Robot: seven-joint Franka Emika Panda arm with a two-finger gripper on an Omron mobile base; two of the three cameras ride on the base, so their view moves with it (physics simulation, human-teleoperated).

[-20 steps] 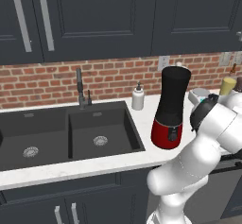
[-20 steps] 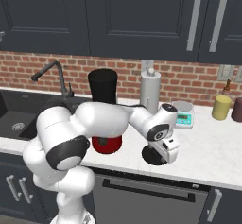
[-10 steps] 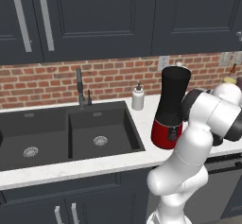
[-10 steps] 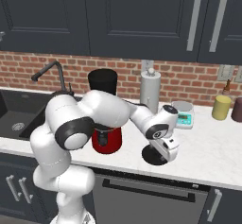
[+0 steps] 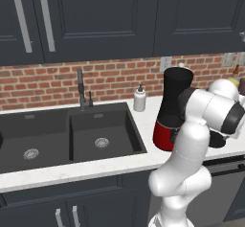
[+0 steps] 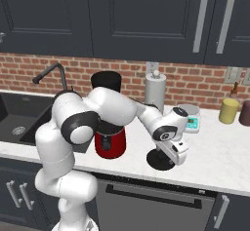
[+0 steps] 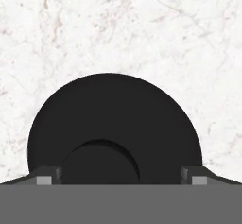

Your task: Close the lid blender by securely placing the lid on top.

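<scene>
A round, flat black lid [image 7: 113, 128] with a raised centre knob lies on the marbled desk [image 7: 142, 29], between the spread claw's [image 7: 118, 175] tips.

The arm's elbow has swung up and over beside the blender [image 5: 174, 108]

1. A white marble counter [image 6: 219, 152] runs along a red brick backsplash [image 5: 43, 82]
2. A dark double sink [image 5: 72, 135] is set into the counter, with a dark faucet [image 5: 81, 89] behind it
3. A small white pump bottle [image 5: 139, 99] stands by the wall, near the sink's right basin
4. Dark cabinets [image 5: 95, 15] hang above
5. A paper towel roll [image 6: 155, 91] stands upright at the wall
6. A yellow canister [image 6: 228, 110] sits near the wall
</scene>
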